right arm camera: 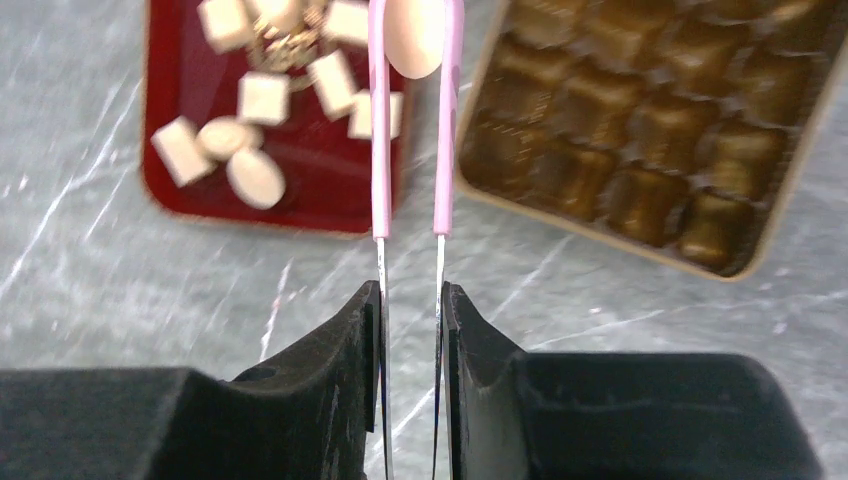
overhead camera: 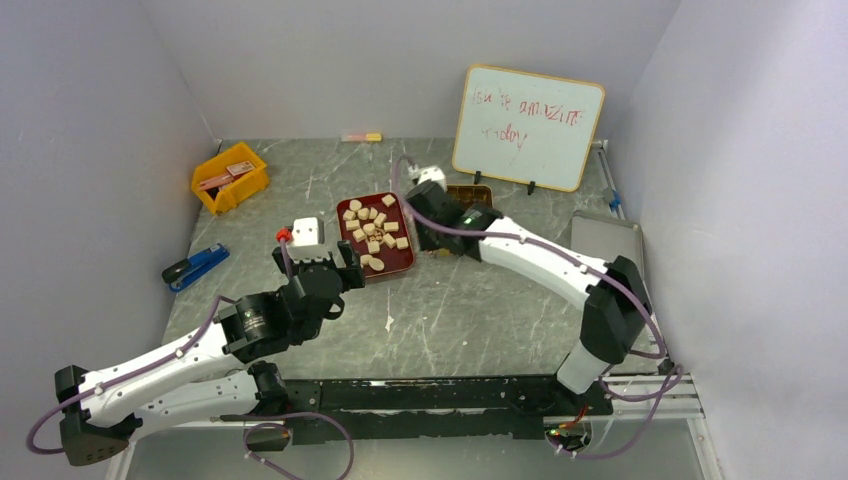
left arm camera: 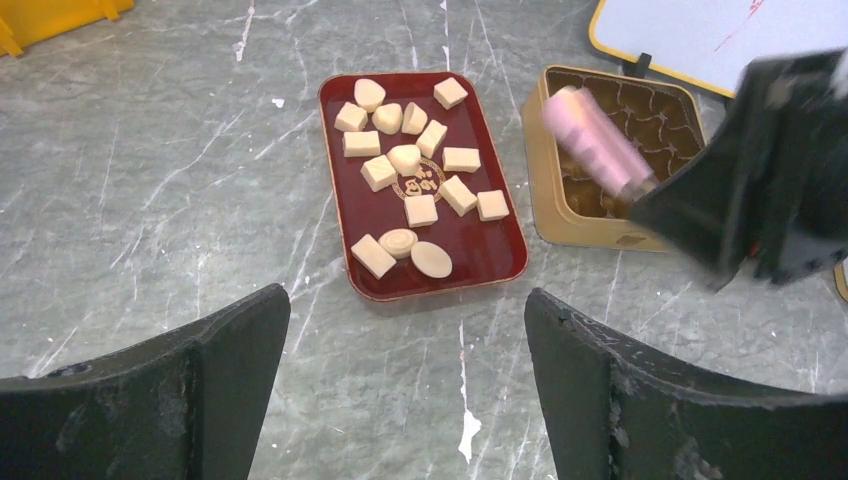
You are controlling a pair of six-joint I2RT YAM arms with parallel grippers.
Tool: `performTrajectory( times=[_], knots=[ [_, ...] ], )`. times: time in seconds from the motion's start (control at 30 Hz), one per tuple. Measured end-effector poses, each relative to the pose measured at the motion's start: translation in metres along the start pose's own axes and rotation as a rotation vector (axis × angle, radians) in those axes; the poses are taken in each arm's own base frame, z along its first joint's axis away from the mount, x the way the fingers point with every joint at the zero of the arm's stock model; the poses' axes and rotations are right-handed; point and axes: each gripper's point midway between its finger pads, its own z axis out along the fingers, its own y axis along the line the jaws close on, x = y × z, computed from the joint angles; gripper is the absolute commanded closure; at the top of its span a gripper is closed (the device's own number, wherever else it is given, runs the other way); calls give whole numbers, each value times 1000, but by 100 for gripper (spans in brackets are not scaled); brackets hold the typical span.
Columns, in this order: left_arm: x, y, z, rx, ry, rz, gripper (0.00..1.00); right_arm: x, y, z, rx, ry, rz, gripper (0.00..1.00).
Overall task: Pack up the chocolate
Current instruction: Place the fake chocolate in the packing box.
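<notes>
- Red tray (left arm camera: 485,255) holds loose chocolate pieces (left arm camera: 421,210); gold tin (left arm camera: 560,215) just beside.
- Right gripper (right arm camera: 410,300) clamps pink tongs (right arm camera: 379,150) pinching one oval piece (right arm camera: 415,35).
- Left gripper (left arm camera: 405,300) hovers well above the table, jaws wide, empty.

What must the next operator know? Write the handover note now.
Left tool: open, empty, over the table by the dark red tray.
Right tool: shut on pink-tipped metal tongs pinching one pale oval chocolate between tray and gold compartmented tin.
Done: nothing visibly packed; the tin's visible cells are empty.
Left: over a dozen pale chocolate pieces on the tray.
</notes>
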Motion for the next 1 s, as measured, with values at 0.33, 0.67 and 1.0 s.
performTrajectory(
  times=[0.33,0.67,1.0],
  knots=[
    [1,-1,1,-3,4,19,8,-37,-117,14,185,-33,149,99],
    [3,-2,3,-7,8,43,8,-31,-170,37,251,11,205,99],
    [4,-2,4,-8,10,46,8,-22,-187,44,249,24,231,100]
  ],
)
